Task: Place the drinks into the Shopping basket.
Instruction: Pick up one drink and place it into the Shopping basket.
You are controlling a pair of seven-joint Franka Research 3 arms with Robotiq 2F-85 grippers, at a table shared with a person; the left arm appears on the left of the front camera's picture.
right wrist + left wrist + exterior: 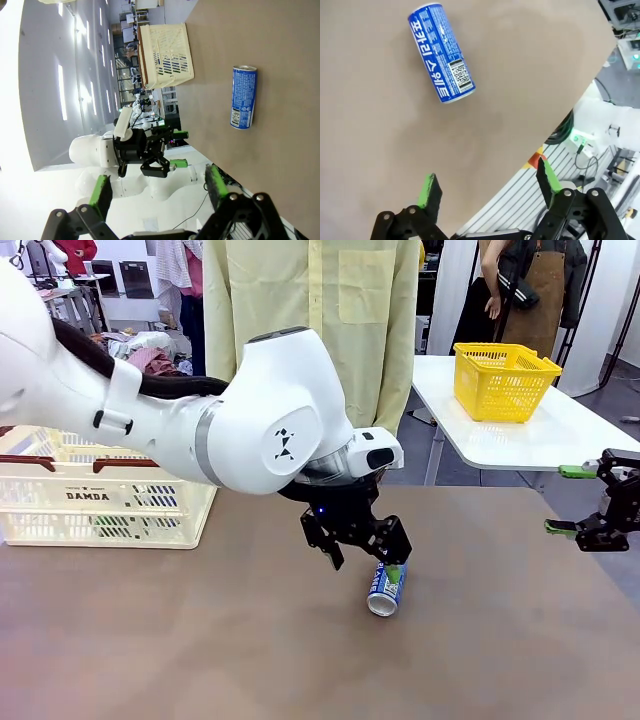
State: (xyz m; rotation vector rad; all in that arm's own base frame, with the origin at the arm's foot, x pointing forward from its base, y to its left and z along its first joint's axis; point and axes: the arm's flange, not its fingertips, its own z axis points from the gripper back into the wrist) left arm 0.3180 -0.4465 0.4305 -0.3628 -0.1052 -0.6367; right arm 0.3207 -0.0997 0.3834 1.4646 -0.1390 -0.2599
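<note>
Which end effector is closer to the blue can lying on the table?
Left. The left end effector hangs open just above the blue can, not touching it. The right end effector is open near the table's right edge, well off from it.

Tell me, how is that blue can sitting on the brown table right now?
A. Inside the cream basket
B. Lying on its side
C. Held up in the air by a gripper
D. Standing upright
B: the blue can lies on its side on the brown table, with the left gripper open just above it and not holding it; the Shopping basket sits apart at the table's left.
</note>
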